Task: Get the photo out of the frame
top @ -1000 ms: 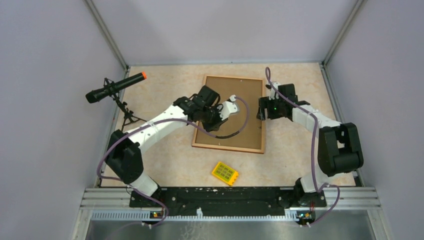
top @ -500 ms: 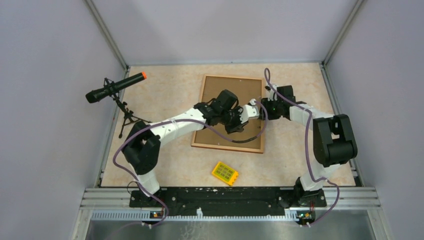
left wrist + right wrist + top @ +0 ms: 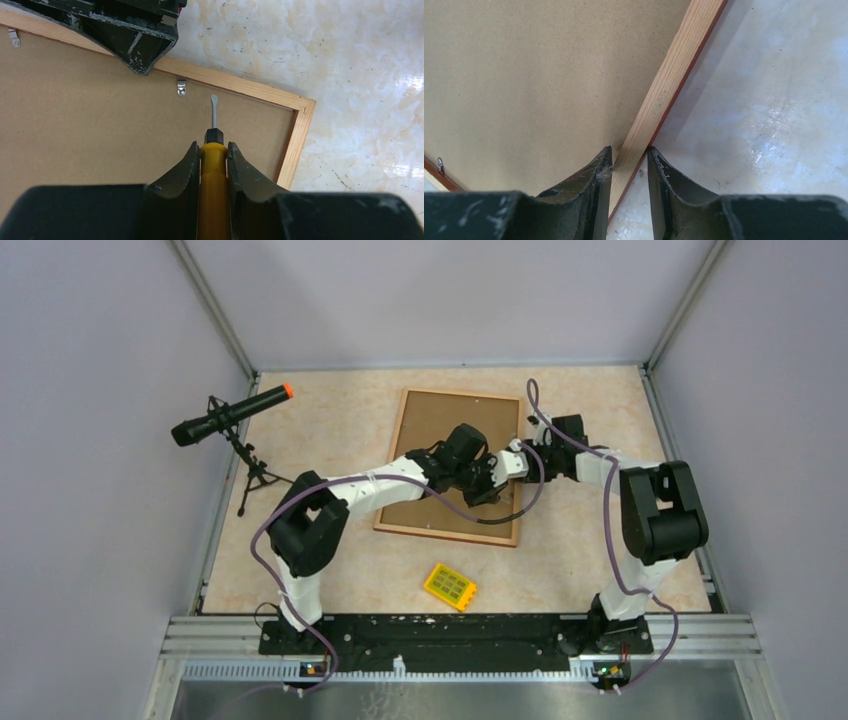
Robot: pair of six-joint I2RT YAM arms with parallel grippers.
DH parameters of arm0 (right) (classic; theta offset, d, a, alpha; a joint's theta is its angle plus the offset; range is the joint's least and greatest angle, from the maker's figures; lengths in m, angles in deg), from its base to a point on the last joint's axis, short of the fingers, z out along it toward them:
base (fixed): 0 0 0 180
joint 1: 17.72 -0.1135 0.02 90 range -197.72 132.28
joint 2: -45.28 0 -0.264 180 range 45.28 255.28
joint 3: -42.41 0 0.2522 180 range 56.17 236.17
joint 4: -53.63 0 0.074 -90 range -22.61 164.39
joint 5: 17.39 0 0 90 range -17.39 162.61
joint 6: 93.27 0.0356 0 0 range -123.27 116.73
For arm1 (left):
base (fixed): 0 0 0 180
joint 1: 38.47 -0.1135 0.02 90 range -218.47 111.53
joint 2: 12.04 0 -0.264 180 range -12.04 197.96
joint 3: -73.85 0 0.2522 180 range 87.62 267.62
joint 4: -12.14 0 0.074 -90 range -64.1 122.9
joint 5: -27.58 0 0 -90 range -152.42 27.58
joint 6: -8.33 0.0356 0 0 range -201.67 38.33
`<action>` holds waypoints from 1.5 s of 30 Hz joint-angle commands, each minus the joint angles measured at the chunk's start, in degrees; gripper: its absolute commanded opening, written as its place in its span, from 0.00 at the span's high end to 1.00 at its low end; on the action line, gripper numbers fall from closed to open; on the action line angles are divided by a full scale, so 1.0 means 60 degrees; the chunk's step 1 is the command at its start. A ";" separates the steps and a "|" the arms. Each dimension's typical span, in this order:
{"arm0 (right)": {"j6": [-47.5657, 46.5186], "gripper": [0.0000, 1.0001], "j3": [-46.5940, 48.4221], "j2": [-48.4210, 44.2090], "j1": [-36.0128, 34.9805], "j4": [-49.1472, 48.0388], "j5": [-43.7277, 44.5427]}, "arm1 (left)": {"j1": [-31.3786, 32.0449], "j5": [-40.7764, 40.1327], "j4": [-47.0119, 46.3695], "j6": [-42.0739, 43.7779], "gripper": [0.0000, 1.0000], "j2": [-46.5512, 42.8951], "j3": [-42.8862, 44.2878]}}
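The frame (image 3: 435, 420) lies face down on the table, its brown fibreboard back (image 3: 90, 120) and light wood rim (image 3: 674, 65) up. The photo is hidden under the back. My left gripper (image 3: 213, 147) is shut on a yellow-handled screwdriver (image 3: 213, 190). The blade tip (image 3: 214, 107) hovers over the back just right of a small metal clip (image 3: 182, 88) by the rim. In the top view it (image 3: 503, 464) is over the frame's right side. My right gripper (image 3: 629, 152) has the frame's right rim between its closing jaws and also shows in the top view (image 3: 527, 454).
A small yellow block (image 3: 449, 586) lies on the table in front of the frame. A black telescope on a tripod (image 3: 230, 415) stands at the left. A second clip (image 3: 14, 37) sits further along the rim. Walls close in the table on three sides.
My left arm has swung right across the frame's back to its right edge. My right gripper has closed in on the right rim. The frame has shifted a little to the left.
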 commanded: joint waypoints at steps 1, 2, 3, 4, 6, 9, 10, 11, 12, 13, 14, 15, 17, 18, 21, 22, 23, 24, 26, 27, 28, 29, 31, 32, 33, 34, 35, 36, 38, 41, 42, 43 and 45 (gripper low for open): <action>0.0043 0.70 -0.0180 0.0113 -0.0026 -0.0184 -0.0153 | 0.0062 -0.0023 -0.0558 -0.0009 1.00 0.0282 0.0472; 0.0054 0.70 -0.0191 0.0109 -0.0024 -0.0186 -0.0152 | 0.0063 -0.0046 -0.0524 -0.0011 1.00 0.0334 0.0523; 0.0061 0.70 -0.0205 0.0098 -0.0025 -0.0209 -0.0150 | 0.0074 -0.0092 -0.0518 -0.0024 1.00 0.0368 0.0566; 0.0055 0.70 -0.0231 0.0098 -0.0026 -0.0222 -0.0163 | 0.0064 -0.0120 -0.0510 -0.0014 1.00 0.0398 0.0597; 0.0062 0.70 -0.0253 0.0115 -0.0021 -0.0258 -0.0179 | 0.0063 -0.0210 -0.0513 -0.0050 1.00 0.0481 0.0714; 0.0077 0.71 -0.0243 0.0180 -0.0025 -0.0235 -0.0190 | 0.0067 -0.0325 -0.0476 -0.0092 1.00 0.0666 0.0920; 0.0077 0.71 -0.0258 0.0189 -0.0022 -0.0242 -0.0212 | 0.0076 -0.0340 -0.0439 -0.0087 1.00 0.0735 0.0995; 0.0082 0.72 -0.0254 0.0189 -0.0025 -0.0245 -0.0209 | 0.0077 -0.0332 -0.0399 -0.0097 1.00 0.0804 0.1066; 0.0090 0.72 -0.0268 0.0189 -0.0026 -0.0256 -0.0208 | 0.0089 -0.0333 -0.0350 -0.0099 1.00 0.0883 0.1146; 0.0091 0.72 -0.0276 0.0176 -0.0026 -0.0259 -0.0208 | 0.0103 -0.0357 -0.0319 -0.0094 1.00 0.0977 0.1213; 0.0079 0.73 -0.0271 0.0172 -0.0026 -0.0260 -0.0208 | 0.0119 -0.0377 -0.0282 -0.0083 1.00 0.1025 0.1275; 0.0077 0.73 -0.0270 0.0181 -0.0026 -0.0271 -0.0203 | 0.0132 -0.0396 -0.0240 -0.0064 1.00 0.1088 0.1352; 0.0070 0.73 -0.0284 0.0194 -0.0011 -0.0274 -0.0199 | 0.0150 -0.0415 -0.0137 -0.0045 1.00 0.1184 0.1476; 0.0076 0.73 -0.0283 0.0189 -0.0024 -0.0278 -0.0183 | 0.0151 -0.0409 -0.0103 -0.0021 1.00 0.1208 0.1500; 0.0066 0.74 -0.0286 0.0193 -0.0026 -0.0275 -0.0143 | 0.0154 -0.0458 0.0046 0.0040 1.00 0.1194 0.1492; 0.0072 0.74 -0.0300 0.0195 -0.0026 -0.0275 -0.0129 | 0.0151 -0.0517 0.0121 0.0054 1.00 0.1155 0.1462; 0.0073 0.74 -0.0305 0.0197 -0.0024 -0.0275 -0.0122 | 0.0151 -0.0523 0.0154 0.0054 1.00 0.1091 0.1397; 0.0064 0.74 -0.0300 0.0208 -0.0031 -0.0278 -0.0121 | 0.0140 -0.0558 0.0175 0.0063 1.00 0.1016 0.1316; 0.0063 0.75 -0.0290 0.0224 -0.0025 -0.0280 -0.0145 | 0.0137 -0.0534 0.0195 0.0069 1.00 0.0846 0.1122; 0.0055 0.75 -0.0278 0.0246 -0.0025 -0.0268 -0.0144 | 0.0144 -0.0505 0.0178 0.0056 1.00 0.0747 0.1016; 0.0060 0.75 -0.0260 0.0265 -0.0026 -0.0254 -0.0149 | 0.0139 -0.0510 0.0130 -0.0006 1.00 0.0674 0.0921; 0.0060 0.75 -0.0254 0.0277 -0.0026 -0.0246 -0.0152 | 0.0137 -0.0513 0.0115 -0.0027 1.00 0.0623 0.0861; 0.0062 0.76 -0.0239 0.0285 -0.0033 -0.0246 -0.0163 | 0.0148 -0.0524 0.0088 -0.0079 1.00 0.0573 0.0809; 0.0064 0.76 -0.0244 0.0296 -0.0025 -0.0242 -0.0166 | 0.0127 -0.0521 0.0063 -0.0098 1.00 0.0559 0.0820; 0.0053 0.76 -0.0243 0.0299 -0.0025 -0.0236 -0.0165 | 0.0122 -0.0529 0.0028 -0.0141 1.00 0.0548 0.0823; 0.0065 0.76 -0.0239 0.0287 -0.0024 -0.0231 -0.0168 | 0.0103 -0.0499 -0.0008 -0.0185 1.00 0.0530 0.0819; 0.0052 0.76 -0.0239 0.0285 -0.0025 -0.0231 -0.0165 | 0.0066 -0.0457 -0.0061 -0.0243 1.00 0.0488 0.0815; 0.0048 0.76 -0.0239 0.0292 -0.0025 -0.0231 -0.0165 | 0.0030 -0.0422 -0.0092 -0.0289 1.00 0.0438 0.0822; 0.0040 0.77 -0.0232 0.0299 -0.0025 -0.0206 -0.0132 | -0.0043 -0.0383 0.0001 -0.0325 1.00 0.0337 0.0854; -0.0100 0.78 -0.0158 0.0292 -0.0015 -0.0060 0.0144 | -0.0098 -0.0588 0.0585 0.0022 1.00 0.0094 0.0903; -0.0190 0.80 -0.0132 0.0298 -0.0024 -0.0004 0.0348 | -0.0146 -0.0717 0.0816 0.0186 1.00 -0.0100 0.0886; -0.0198 0.81 -0.0096 0.0303 -0.0016 0.0069 0.0566 | -0.0234 -0.0877 0.1056 0.0371 1.00 -0.0258 0.0844; -0.0403 0.84 0.0038 0.0312 -0.0011 0.0333 0.0931 | -0.0467 -0.1168 0.1641 0.0674 1.00 -0.0582 0.0753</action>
